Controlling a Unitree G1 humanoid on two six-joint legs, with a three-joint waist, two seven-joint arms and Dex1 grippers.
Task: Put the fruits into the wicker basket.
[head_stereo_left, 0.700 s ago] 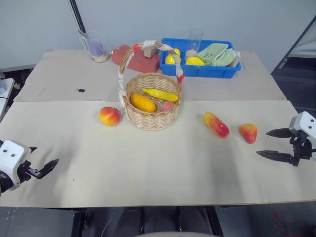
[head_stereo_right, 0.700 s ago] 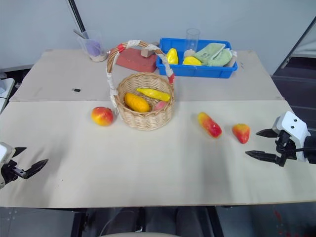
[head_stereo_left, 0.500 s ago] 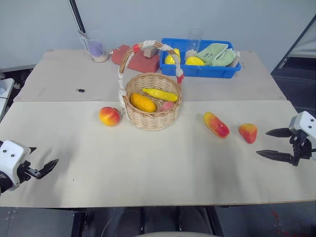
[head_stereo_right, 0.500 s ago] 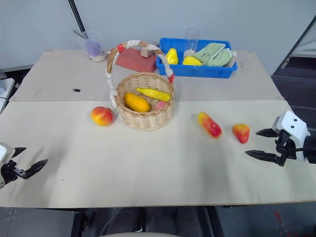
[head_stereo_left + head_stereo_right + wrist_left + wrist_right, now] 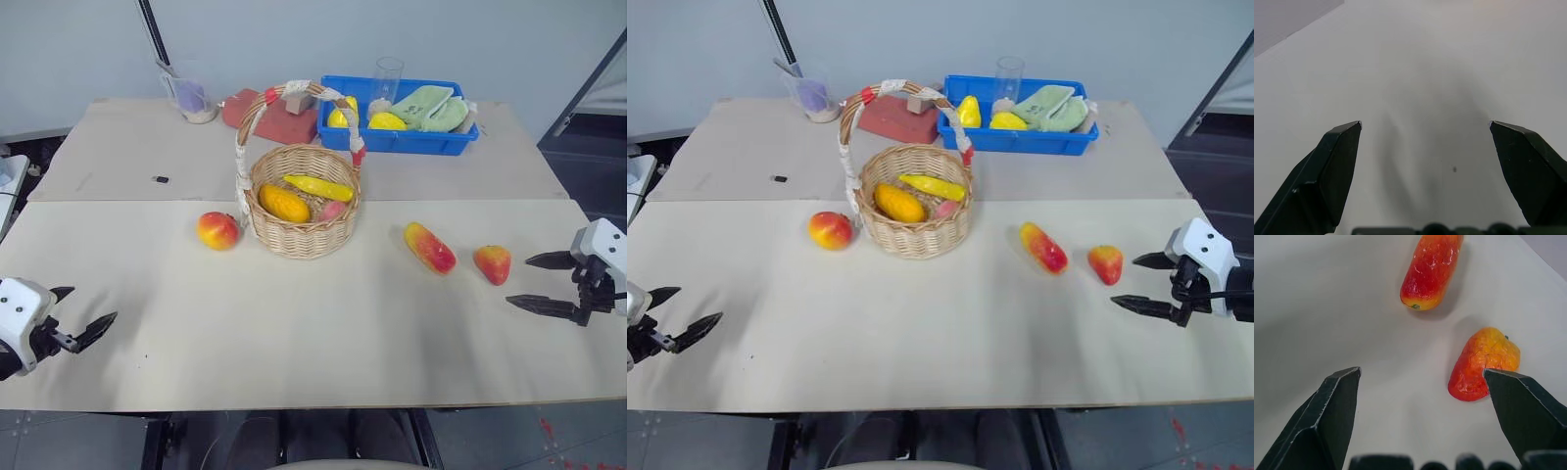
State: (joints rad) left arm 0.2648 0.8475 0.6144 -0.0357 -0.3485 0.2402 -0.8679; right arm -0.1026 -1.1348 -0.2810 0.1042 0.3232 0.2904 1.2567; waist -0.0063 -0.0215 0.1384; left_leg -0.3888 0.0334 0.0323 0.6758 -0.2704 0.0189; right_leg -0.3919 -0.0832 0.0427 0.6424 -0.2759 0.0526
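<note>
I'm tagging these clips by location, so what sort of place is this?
Probably a lab or test room set up for robot practice. A plain table stands before a bare wall, laid out with toy fruit, a wicker basket and a blue bin of props, with a stand's pole behind it.
</note>
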